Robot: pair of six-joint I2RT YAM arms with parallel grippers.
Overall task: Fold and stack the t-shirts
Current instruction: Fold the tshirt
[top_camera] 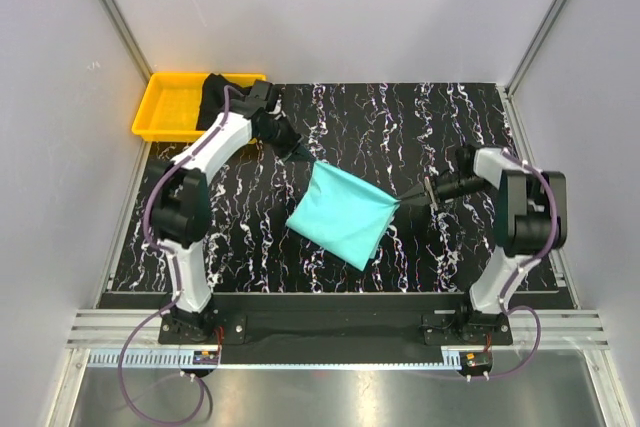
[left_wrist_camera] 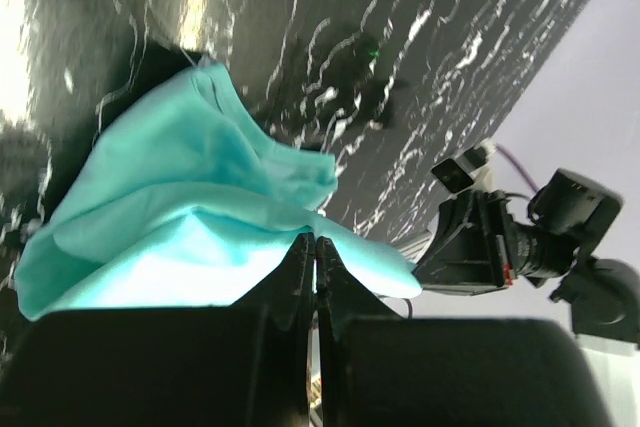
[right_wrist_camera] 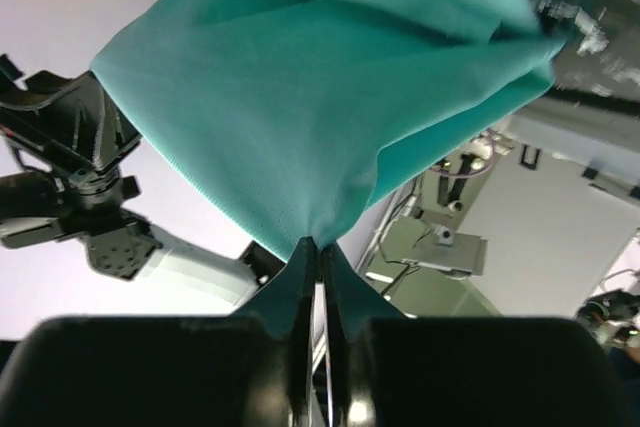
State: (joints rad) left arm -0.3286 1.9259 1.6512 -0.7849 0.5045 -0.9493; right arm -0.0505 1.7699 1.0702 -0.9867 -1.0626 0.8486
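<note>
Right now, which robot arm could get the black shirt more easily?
Probably the left. The left gripper sits close to the black shirt draped over the yellow tray; the right gripper is far across the table. Both pinch the teal shirt.

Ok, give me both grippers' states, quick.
Left gripper: closed, pinching the turquoise t-shirt.
Right gripper: closed, pinching the turquoise t-shirt too.

black t-shirt (top_camera: 212, 92) — partly hidden, teal t-shirt (right_wrist_camera: 330, 117) wholly in frame
</note>
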